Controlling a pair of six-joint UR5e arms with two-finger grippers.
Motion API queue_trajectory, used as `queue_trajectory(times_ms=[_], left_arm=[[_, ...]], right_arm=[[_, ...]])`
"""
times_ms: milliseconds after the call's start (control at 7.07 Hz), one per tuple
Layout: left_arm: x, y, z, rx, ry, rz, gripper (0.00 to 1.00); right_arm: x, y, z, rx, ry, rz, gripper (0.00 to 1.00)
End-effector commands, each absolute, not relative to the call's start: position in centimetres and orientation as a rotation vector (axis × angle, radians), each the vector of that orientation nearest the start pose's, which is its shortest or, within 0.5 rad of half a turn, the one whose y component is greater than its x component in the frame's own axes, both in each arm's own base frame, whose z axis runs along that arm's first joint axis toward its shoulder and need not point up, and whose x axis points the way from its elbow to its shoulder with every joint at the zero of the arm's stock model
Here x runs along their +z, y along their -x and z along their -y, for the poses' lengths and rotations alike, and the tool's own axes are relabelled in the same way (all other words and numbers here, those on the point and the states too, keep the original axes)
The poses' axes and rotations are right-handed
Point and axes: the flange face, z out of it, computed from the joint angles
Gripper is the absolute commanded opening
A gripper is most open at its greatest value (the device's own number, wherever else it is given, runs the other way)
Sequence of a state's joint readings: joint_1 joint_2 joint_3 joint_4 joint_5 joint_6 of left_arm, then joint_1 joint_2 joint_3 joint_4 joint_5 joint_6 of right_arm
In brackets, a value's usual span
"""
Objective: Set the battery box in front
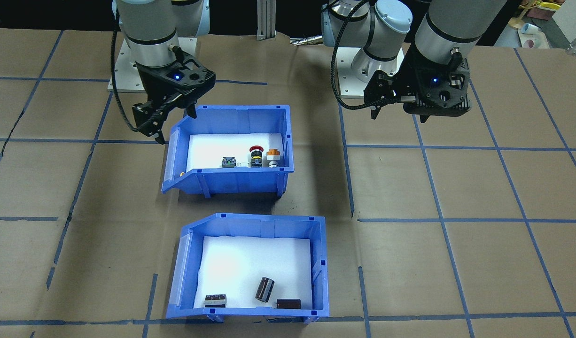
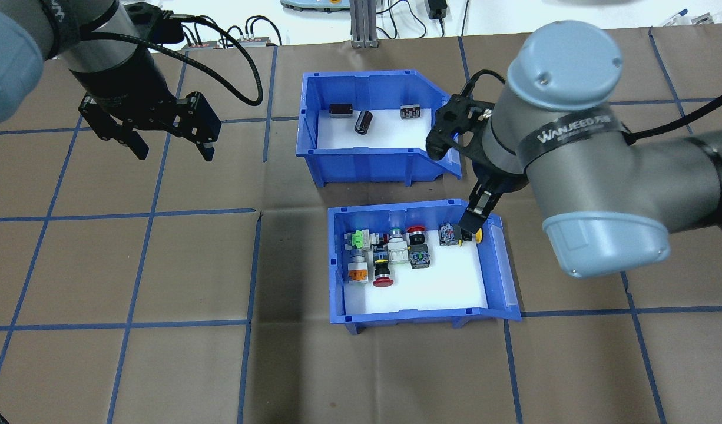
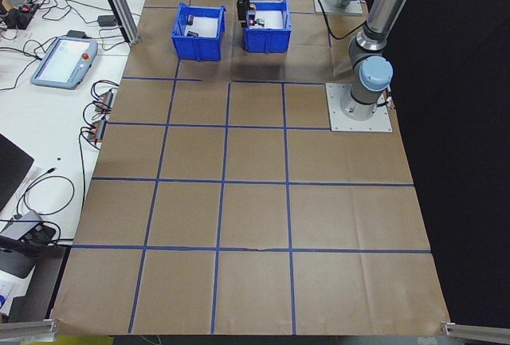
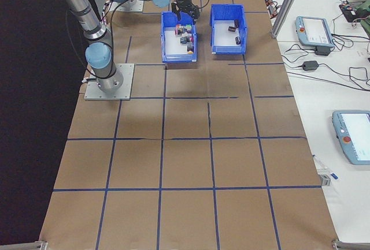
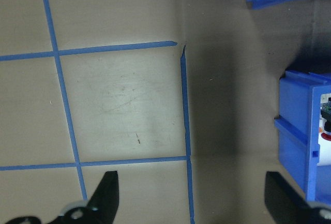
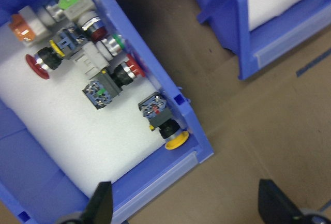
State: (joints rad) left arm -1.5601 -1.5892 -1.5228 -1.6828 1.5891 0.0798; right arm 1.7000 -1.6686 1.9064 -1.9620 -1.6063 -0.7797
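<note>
Blue plastic forms both bins on the brown paper-covered surface (image 2: 161,265), which is ruled into squares by blue tape lines (image 2: 131,324). The battery box (image 2: 367,171) sits on the far side from the robot, its white liner holding three dark parts (image 2: 363,122). The switch bin (image 2: 420,318) lies just beside it on the robot's side, apart by a narrow strip of paper, and carries coloured push-button switches (image 2: 390,253).

The right gripper (image 2: 476,221) hangs over the far rim of the switch bin near its sloped lip, between the two bins; its wrist view shows the fingers (image 6: 101,203) spread wide over the bin's lip and the paper. The left gripper (image 2: 168,144) hovers over bare paper well apart from both bins, fingers (image 5: 106,195) spread too.

The side views take in the white desk (image 4: 324,88) beyond the surface, with tablets (image 4: 313,29) and cables. The front-facing view hides most switches behind the bin wall; the overhead view shows them all.
</note>
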Motion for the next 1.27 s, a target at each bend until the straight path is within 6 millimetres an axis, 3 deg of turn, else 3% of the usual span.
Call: queue_trajectory(times_ms=[0,283,425,566,708,849,1132], left_arm=[[49.1,12.6,49.2,0.133,-0.109,-3.121,0.99],[49.0,12.6,49.2,0.133,-0.111,-3.121,0.99],[49.0,12.6,49.2,0.133,-0.112,-3.119,0.99],[49.2,12.6,49.2,0.128,-0.114,-3.119,0.99],[49.2,12.6,49.2,0.126,-0.114,-3.119,0.99],[49.2,12.6,49.2,0.126,-0.114,-3.119,0.99],[49.2,12.6,49.2,0.126,-0.114,-3.119,0.99]], right_arm=[[42.7,-15.1,45.9,-0.28,0.886,-3.081,1.0],[42.8,-14.9,48.9,-0.247,0.351,-3.162,1.0],[43.1,-14.1,50.2,-0.11,0.153,-3.176,1.0],[45.0,-12.9,51.3,-0.038,0.066,-3.177,1.0],[45.5,-11.9,51.9,0.002,-0.052,-3.175,1.0],[45.8,-12.0,51.5,-0.001,-0.148,-3.172,1.0],[46.4,-12.2,51.0,-0.016,-0.161,-3.171,1.0]])
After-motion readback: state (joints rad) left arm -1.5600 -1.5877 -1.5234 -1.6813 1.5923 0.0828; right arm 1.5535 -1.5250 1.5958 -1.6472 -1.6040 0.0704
